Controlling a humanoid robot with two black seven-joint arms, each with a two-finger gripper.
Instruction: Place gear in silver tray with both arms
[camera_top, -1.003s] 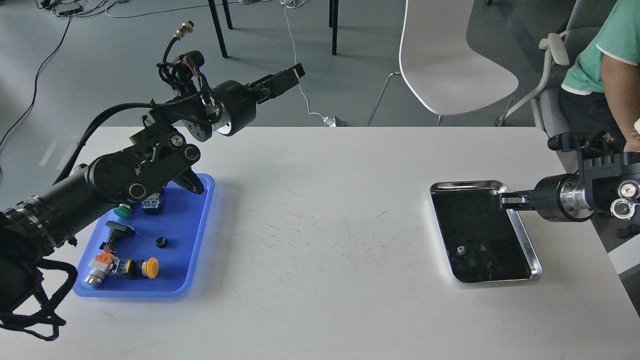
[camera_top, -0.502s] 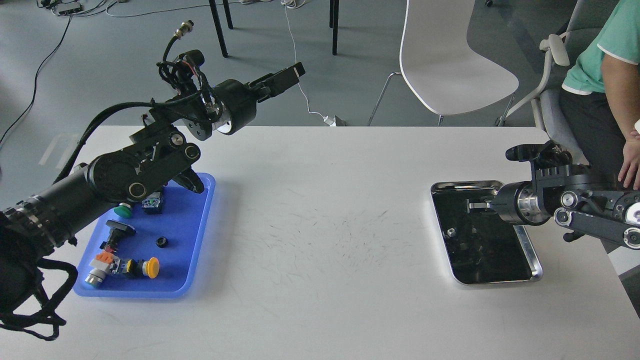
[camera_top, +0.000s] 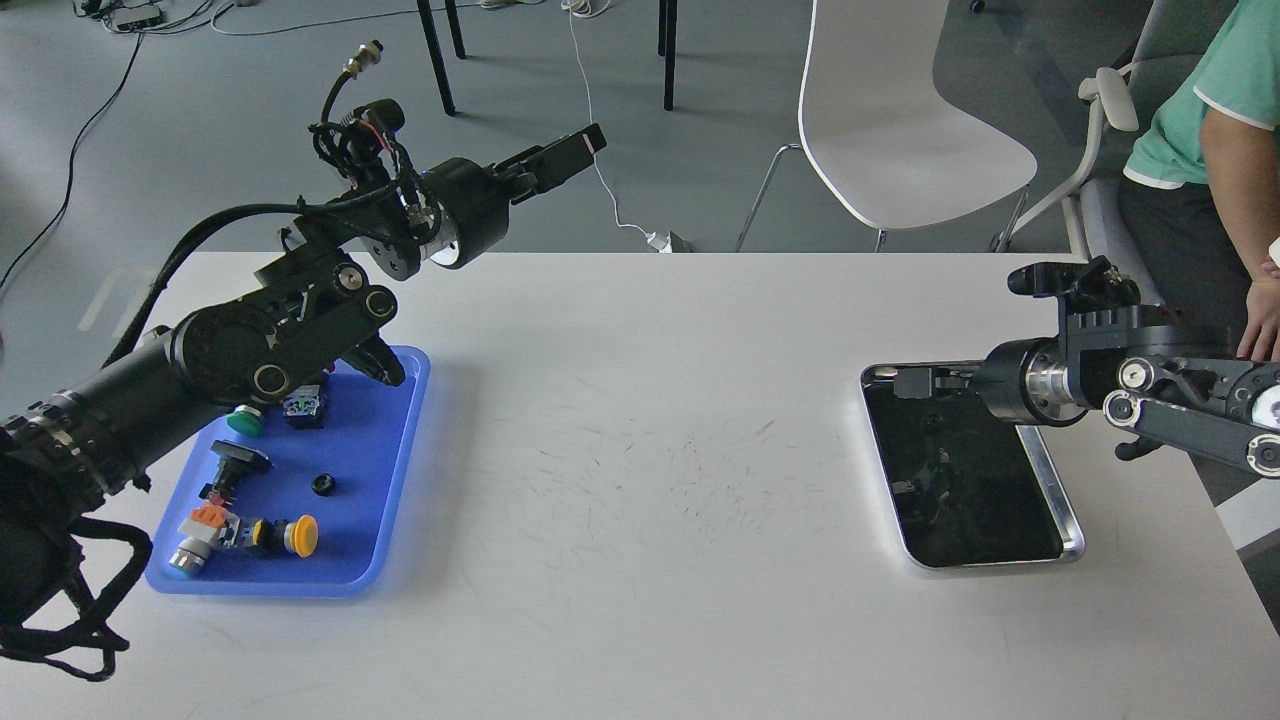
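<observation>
The gear, a small black ring, lies in the blue plastic tray at the left. The silver tray sits at the right with a dark mirror-like bottom. My left gripper is raised high beyond the table's far edge, far from the gear; its fingers look edge-on and I cannot tell them apart. My right gripper hovers over the silver tray's far left corner; it is small and dark, and its state is unclear. Nothing shows in either gripper.
The blue tray also holds a green button, a yellow button, a blue block and other small parts. A white chair stands behind the table. A seated person is at the far right.
My right arm has swung in from the right, and its gripper moved left from the silver tray's right rim to its far left corner. The left arm has barely moved.
</observation>
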